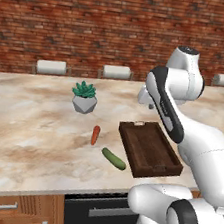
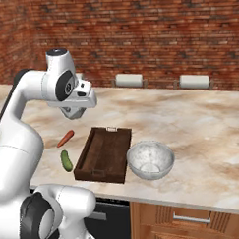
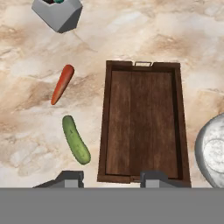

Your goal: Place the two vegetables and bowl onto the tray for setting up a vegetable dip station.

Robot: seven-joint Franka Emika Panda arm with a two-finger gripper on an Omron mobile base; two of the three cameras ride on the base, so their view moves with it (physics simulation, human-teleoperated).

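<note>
The dark brown wooden tray (image 1: 150,149) (image 2: 104,154) (image 3: 142,122) lies on the marble counter with nothing in it. To its left are the orange-red carrot (image 1: 95,135) (image 2: 65,138) (image 3: 62,84) and, nearer the counter's front edge, the dark green cucumber (image 1: 113,158) (image 2: 66,160) (image 3: 76,140). The speckled grey-white bowl (image 2: 150,160) (image 3: 212,151) stands upright just right of the tray. My gripper (image 2: 74,113) (image 3: 111,179) hangs high above the tray's near-left part, open, its fingertips wide apart and holding nothing. In the left base view my arm hides the bowl.
A spiky green plant in a faceted grey pot (image 1: 84,100) (image 3: 57,13) stands behind the carrot. Pale seat backs (image 1: 51,66) (image 2: 128,80) line the counter's far edge before a brick wall. Bare marble (image 2: 190,123) stretches behind and to the right of the bowl.
</note>
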